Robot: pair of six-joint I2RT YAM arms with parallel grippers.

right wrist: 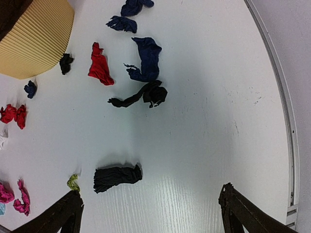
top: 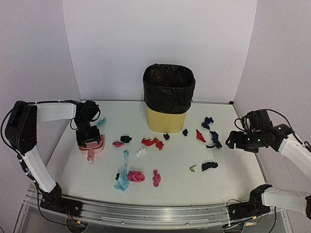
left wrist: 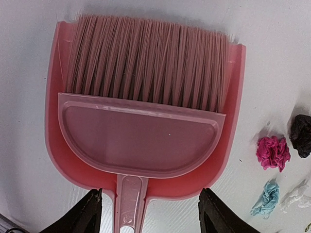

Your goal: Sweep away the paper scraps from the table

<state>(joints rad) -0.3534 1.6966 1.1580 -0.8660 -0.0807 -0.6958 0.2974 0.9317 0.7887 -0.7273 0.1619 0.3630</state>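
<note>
Paper scraps lie scattered over the middle of the white table point(top: 238, 187): red point(top: 152, 142), pink point(top: 136, 176), light blue point(top: 121, 182), white point(top: 140, 152), black point(top: 209, 166) and navy point(top: 208, 121). My left gripper point(top: 89, 140) is open and hovers over a pink dustpan point(top: 95, 147) at the left; in the left wrist view its jaws point(left wrist: 148, 194) stand either side of the brush handle point(left wrist: 129, 199) without touching it. My right gripper point(top: 230, 141) is open and empty at the right. In its wrist view point(right wrist: 149, 191) a black scrap point(right wrist: 116, 177) lies just ahead.
A yellow bin point(top: 166, 119) with a black liner stands at the back centre. The pink brush point(left wrist: 141, 131) lies inside the dustpan point(left wrist: 58, 160). Pink point(left wrist: 273, 152), light blue point(left wrist: 267, 198) and black point(left wrist: 302, 135) scraps lie right of the dustpan. A metal rail point(top: 155, 213) runs along the front edge.
</note>
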